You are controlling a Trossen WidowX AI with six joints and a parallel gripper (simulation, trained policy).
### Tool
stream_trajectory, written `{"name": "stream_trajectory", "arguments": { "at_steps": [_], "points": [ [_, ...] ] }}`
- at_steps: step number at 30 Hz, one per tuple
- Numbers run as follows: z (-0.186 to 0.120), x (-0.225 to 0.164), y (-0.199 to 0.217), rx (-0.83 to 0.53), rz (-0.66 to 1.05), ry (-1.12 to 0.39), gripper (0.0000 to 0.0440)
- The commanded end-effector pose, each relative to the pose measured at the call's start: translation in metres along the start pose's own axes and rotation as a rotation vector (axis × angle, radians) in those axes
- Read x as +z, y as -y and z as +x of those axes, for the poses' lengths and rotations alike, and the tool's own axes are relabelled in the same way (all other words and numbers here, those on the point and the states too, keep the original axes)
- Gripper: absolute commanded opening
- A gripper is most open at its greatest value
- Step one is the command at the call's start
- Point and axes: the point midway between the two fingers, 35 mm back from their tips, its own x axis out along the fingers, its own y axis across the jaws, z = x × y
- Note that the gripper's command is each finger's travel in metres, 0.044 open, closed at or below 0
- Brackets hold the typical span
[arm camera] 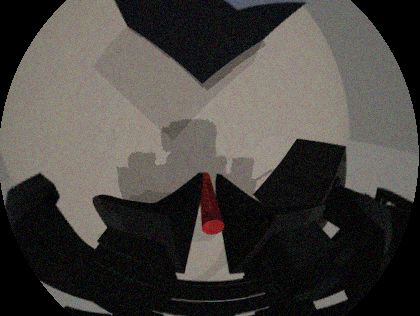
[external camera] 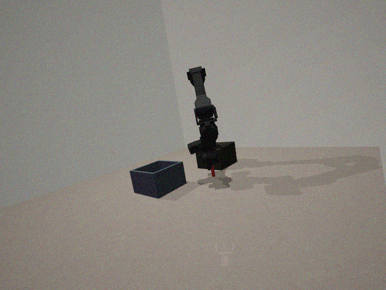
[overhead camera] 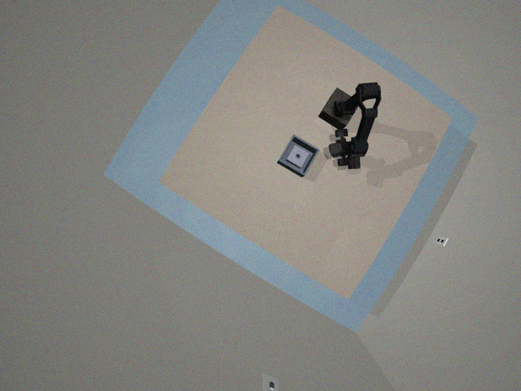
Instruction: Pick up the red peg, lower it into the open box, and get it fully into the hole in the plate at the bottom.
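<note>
My gripper (external camera: 212, 166) (arm camera: 209, 186) points down and is shut on the red peg (external camera: 213, 172) (arm camera: 212, 215). In the wrist view the peg stands between the two fingers, its near end facing the camera. In the exterior view its lower part shows below the fingers, and its lower end looks just above the table. The arm hides the peg in the top view. The open dark blue-grey box (overhead camera: 312, 161) (external camera: 169, 180) (arm camera: 200, 40) stands beside the gripper. The light plate (overhead camera: 294, 161) with its dark hole (overhead camera: 298, 155) lies at the bottom of the box, and the hole shows no peg.
The arm's dark base block (overhead camera: 329, 119) (external camera: 229, 156) stands behind the gripper in the exterior view. The tan tabletop (overhead camera: 236, 168) has a blue border (overhead camera: 168, 88). The box's near wall is high in the wrist view, with the shadows of the box and the arm on the table below it.
</note>
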Motion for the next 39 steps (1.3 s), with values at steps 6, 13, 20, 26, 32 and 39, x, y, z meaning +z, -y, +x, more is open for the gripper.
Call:
{"name": "stream_trajectory", "arguments": {
  "at_steps": [6, 13, 20, 26, 32, 39],
  "points": [
    [-0.017, 0.017, 0.006, 0.026, -0.045, 0.07, 0.0],
    [-0.033, 0.033, 0.006, 0.045, -0.087, 0.123, 0.0],
    [-0.052, 0.052, 0.005, 0.053, -0.131, 0.168, 0.0],
    [-0.066, 0.069, 0.002, 0.059, -0.151, 0.193, 0.0],
    [-0.078, 0.088, -0.004, 0.07, -0.152, 0.21, 0.0],
    [-0.09, 0.114, -0.009, 0.075, -0.138, 0.219, 0.0]
  ]
}}
